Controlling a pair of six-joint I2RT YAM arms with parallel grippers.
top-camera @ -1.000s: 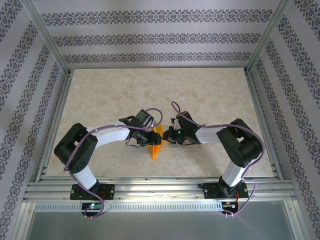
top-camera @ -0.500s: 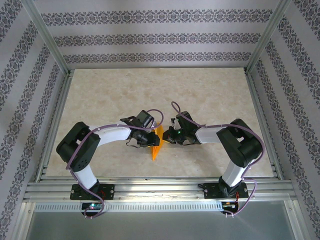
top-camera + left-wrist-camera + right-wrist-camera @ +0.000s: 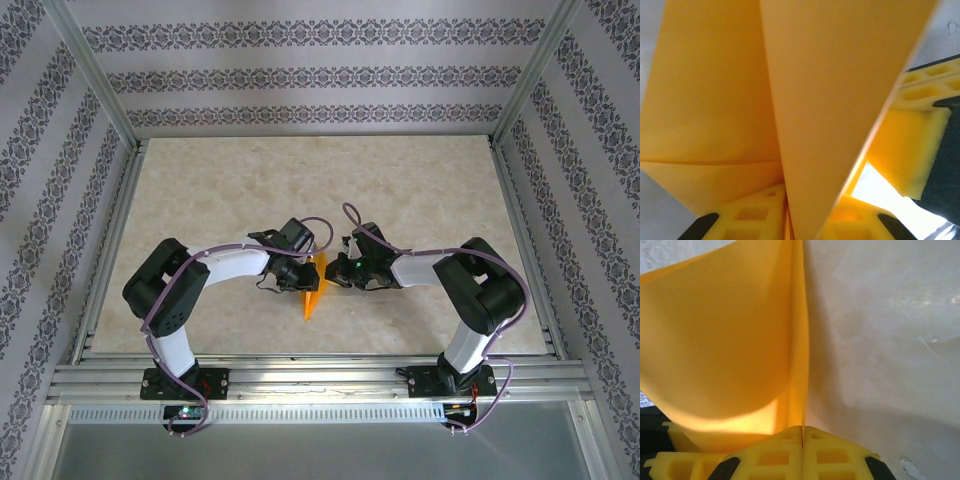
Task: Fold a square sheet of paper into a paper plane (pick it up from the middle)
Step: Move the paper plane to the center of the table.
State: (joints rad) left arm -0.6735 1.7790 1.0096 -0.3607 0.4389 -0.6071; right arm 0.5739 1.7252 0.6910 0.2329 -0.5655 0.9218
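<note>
Pale beige marbled table (image 3: pixel 200 190) within aluminium rails (image 3: pixel 320 378)

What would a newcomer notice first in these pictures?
The bright orange paper, folded into a pointed wedge, sits at the middle of the table. The right end effector is shut on it, and the paper also runs between the fingers of the left end effector.

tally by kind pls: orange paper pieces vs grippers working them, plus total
folded orange paper: 1
grippers: 2 (left gripper, right gripper, both pinching the paper)
total: 3
</note>
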